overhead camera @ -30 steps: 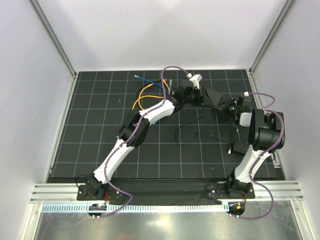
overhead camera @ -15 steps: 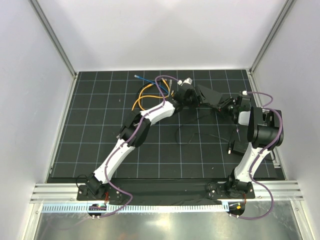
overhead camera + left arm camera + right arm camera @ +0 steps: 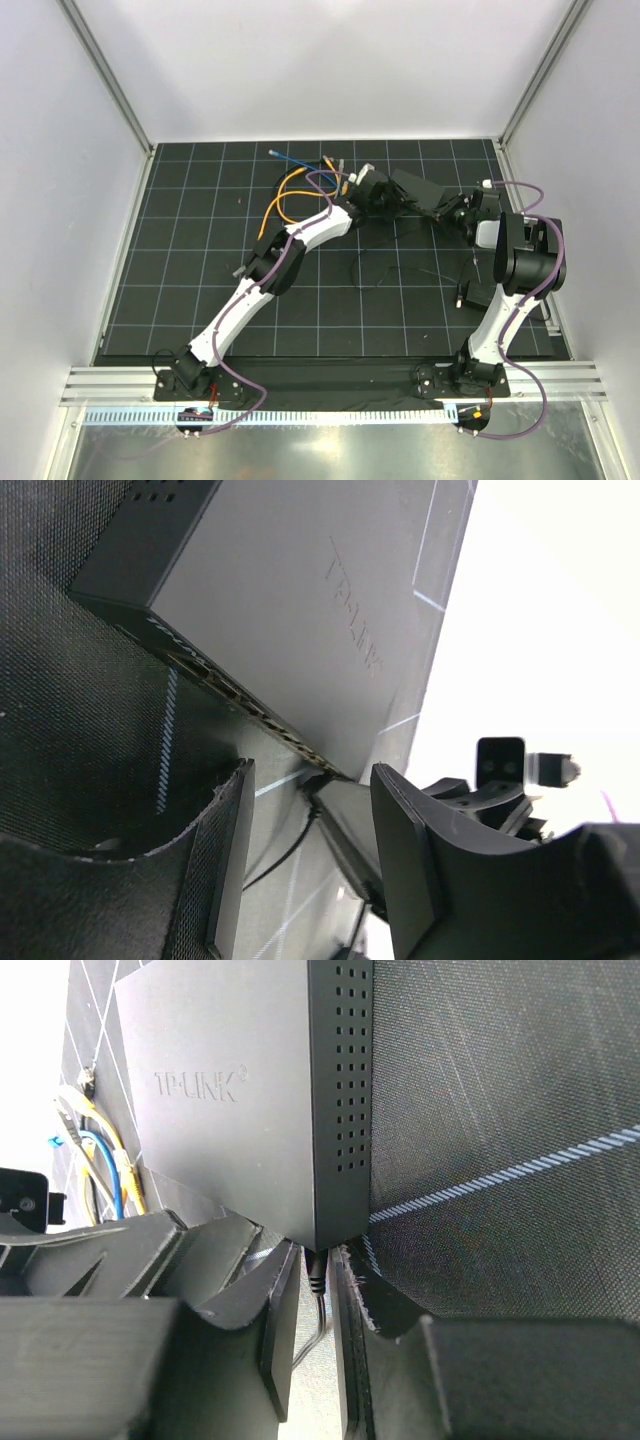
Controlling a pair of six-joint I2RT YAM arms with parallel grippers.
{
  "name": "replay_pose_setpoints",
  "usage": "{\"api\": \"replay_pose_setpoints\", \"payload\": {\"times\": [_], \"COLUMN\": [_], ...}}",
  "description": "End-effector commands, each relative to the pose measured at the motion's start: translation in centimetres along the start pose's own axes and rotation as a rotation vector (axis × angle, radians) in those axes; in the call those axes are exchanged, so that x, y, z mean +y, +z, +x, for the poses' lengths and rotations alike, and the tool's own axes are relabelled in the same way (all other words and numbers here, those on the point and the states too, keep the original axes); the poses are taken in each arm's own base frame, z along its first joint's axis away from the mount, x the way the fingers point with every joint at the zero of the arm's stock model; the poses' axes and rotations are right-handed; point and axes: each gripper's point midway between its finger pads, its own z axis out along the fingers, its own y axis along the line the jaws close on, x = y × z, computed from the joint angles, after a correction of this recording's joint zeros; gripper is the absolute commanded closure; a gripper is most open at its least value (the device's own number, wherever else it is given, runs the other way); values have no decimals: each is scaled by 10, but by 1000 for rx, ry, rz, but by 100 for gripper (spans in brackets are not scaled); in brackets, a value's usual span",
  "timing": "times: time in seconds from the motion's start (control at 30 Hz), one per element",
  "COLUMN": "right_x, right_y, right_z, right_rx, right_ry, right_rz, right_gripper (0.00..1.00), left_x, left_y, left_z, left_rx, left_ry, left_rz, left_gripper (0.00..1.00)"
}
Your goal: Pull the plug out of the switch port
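- Plug (image 3: 318, 1278) sits in the end socket of the switch (image 3: 230, 1110), at the corner of the box closest to the right gripper (image 3: 318, 1300). The switch lies flat on the tabletop (image 3: 200, 280), just ahead of both grippers.
- From the right gripper the plug is dead ahead. It points straight back along the gripper's own reach, and its thin black cable (image 3: 316, 1325) trails away between the fingers.
- The right gripper's fingers are drawn in close on either side of the plug, with only a sliver of gap. I cannot tell whether they actually pinch it.
- The left gripper (image 3: 312, 790) faces the same socket edge from the other side. Its fingers are spread and hold nothing. The row of sockets runs slantwise away from it, and the plug shows just beyond the gap between its fingers.
- By my reading, the right arm is the nearer one and is lined up with the plug's long axis. The pull therefore looks like a straight draw back toward that gripper, away from the socket edge.
- The left gripper seems placed to steady the box should it slide along.
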Motion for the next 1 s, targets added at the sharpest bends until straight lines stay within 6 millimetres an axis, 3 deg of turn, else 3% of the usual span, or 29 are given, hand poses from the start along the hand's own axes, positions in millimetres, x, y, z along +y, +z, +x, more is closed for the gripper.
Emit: {"api": "replay_pose_setpoints", "payload": {"times": [0.0,0.2,0.47,0.7,0.77,0.97], "right_x": [-6,-8,-3,-11,-13,-6], "right_y": [3,3,0,7,8,11], "right_z": [0,8,18,27,31,44], "right_rx": [14,58,104,138,159,211], "right_ry": [-45,-54,-59,-50,-52,-97], "right_rz": [27,29,-3,14,24,21], "right_gripper": [74,83,85,91,99,99], "left_x": [-19,-23,-25,-14,-15,-10], "left_y": [3,5,8,17,20,27], "left_z": [-3,-2,6,16,16,26], "left_rx": [-7,4,50,87,93,141], "left_ry": [-68,-81,-85,-112,-124,-155], "left_rz": [65,99,127,130,142,163], "left_gripper": [47,51,57,63,67,71]}}
